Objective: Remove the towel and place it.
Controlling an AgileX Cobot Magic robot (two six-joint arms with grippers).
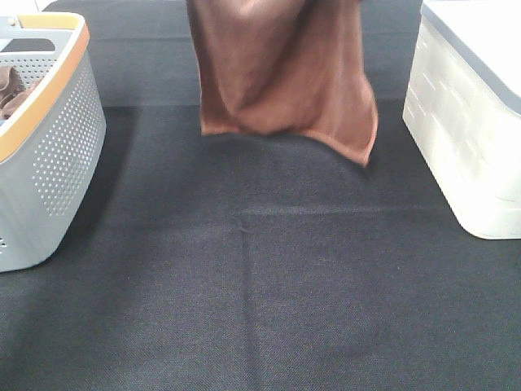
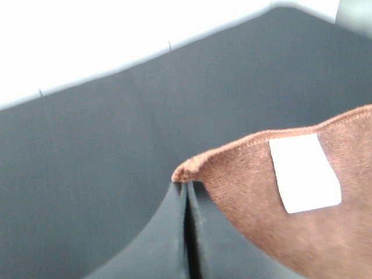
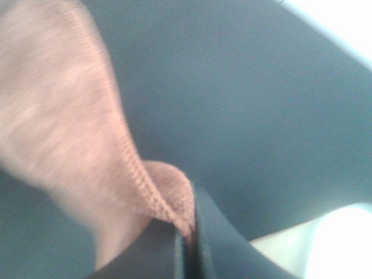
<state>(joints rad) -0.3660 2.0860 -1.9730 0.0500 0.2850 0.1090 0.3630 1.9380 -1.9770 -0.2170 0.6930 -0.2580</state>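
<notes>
No text, brand, number or sign could be read in any of the views. A white tag (image 2: 304, 173) was seen on the brown towel (image 2: 325, 244) in the left wrist view, but its face was blank and no print could be made out on it.

The left gripper (image 2: 187, 186) is a pair of smooth, matte, dark-grey fingers (image 2: 167, 247) that flare broad at the base and curve inward to slim, blade-like tips, and the right gripper (image 3: 187, 218), seen blurred, has the same charcoal colour and curved, tapering outline.
</notes>
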